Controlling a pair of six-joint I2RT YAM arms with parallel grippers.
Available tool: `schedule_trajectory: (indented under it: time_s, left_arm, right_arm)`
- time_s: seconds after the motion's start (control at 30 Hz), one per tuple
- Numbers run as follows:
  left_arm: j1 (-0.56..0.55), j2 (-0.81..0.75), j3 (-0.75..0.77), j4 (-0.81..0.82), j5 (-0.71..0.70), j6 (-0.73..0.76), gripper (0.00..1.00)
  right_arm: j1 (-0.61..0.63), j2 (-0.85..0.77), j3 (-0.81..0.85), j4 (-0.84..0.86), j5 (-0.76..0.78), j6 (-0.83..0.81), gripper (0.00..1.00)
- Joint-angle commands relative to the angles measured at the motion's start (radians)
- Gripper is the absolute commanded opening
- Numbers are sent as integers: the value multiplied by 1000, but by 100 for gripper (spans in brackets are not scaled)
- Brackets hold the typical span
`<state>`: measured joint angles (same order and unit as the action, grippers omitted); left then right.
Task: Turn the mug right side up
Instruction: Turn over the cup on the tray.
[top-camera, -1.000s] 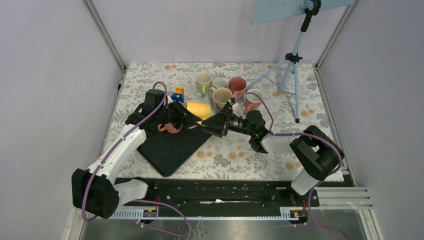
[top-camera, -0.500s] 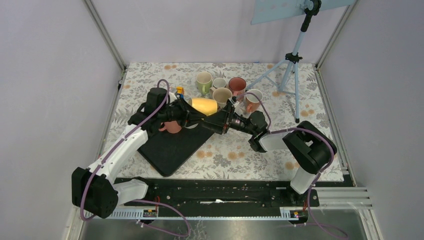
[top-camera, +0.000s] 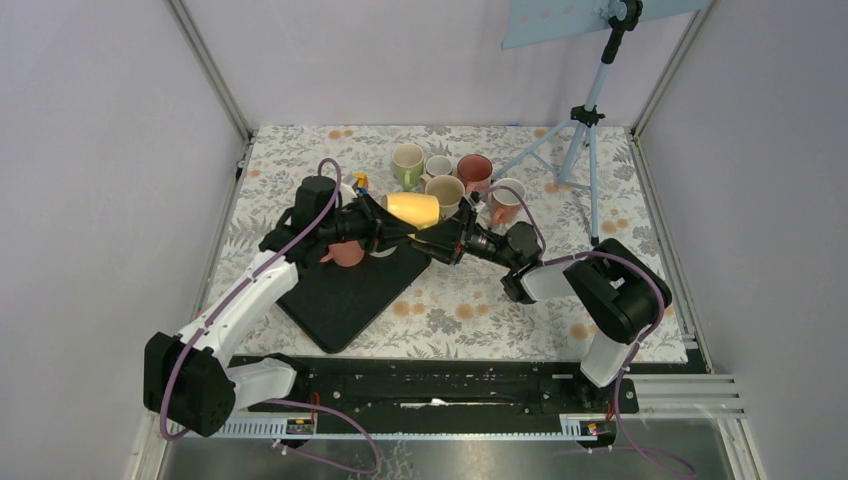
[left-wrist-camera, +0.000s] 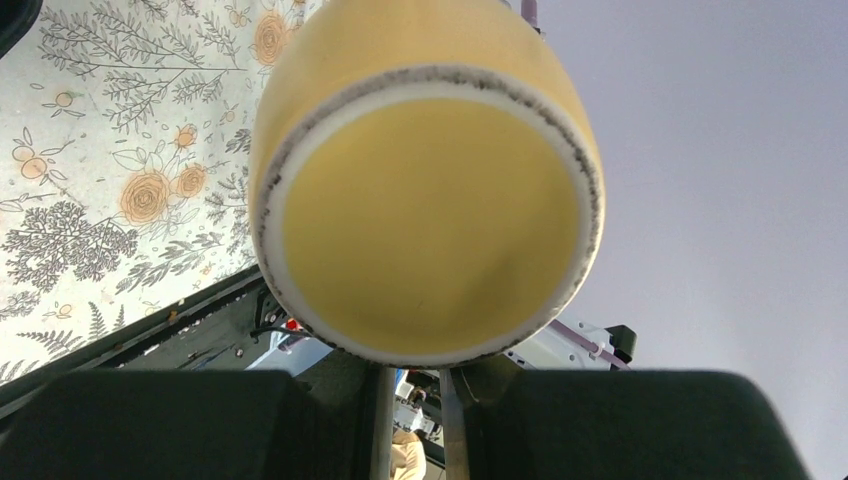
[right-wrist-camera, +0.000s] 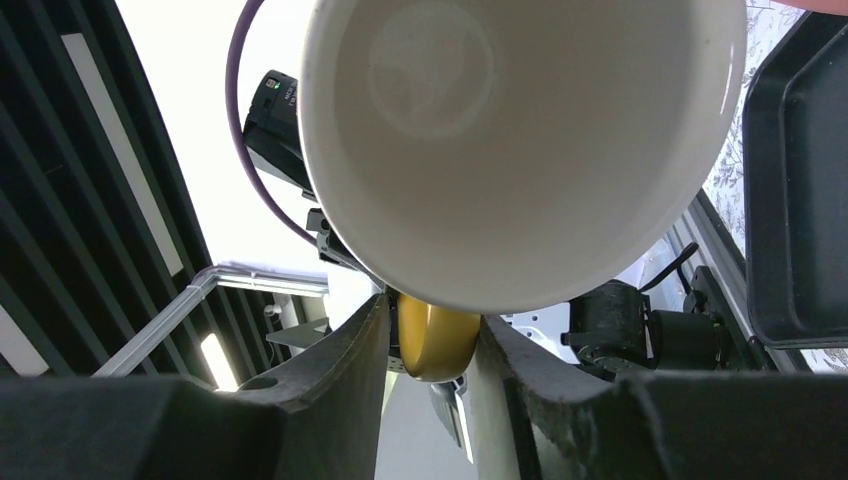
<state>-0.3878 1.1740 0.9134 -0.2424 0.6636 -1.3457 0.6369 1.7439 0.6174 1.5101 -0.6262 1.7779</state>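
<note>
Top external: left fingers (left-wrist-camera: 200, 425) and right fingers (right-wrist-camera: 300, 420) clamp one yellow mug (top-camera: 412, 209); five mugs (top-camera: 407, 160) behind.

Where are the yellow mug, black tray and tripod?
yellow mug (top-camera: 412, 209): top external view, on its side wall.
black tray (top-camera: 335, 300): top external view, on its bare floor.
tripod (top-camera: 585, 114): top external view, on the hub where the legs meet.
</note>
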Motion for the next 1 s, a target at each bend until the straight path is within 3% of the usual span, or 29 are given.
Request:
schedule_trajectory:
  time_s: [0.0, 0.43, 0.63, 0.8, 0.97]
  left_arm:
    - [-25, -17, 7, 153, 80, -21, 0]
    - [-53, 8, 2, 192, 82, -13, 0]
    - [-57, 19, -6, 192, 58, 26, 1]
    - [-57, 25, -27, 200, 40, 40, 19]
    - [-57, 32, -53, 236, 30, 35, 29]
  right_arm:
    - [-24, -1, 10, 113, 2, 10, 38]
    - [-32, -3, 24, 107, -17, 13, 0]
    - [-32, -52, 30, 15, -21, -46, 0]
    - [-32, -152, 35, -209, -17, -180, 0]
    - [-32, -232, 49, -386, -8, -295, 0]
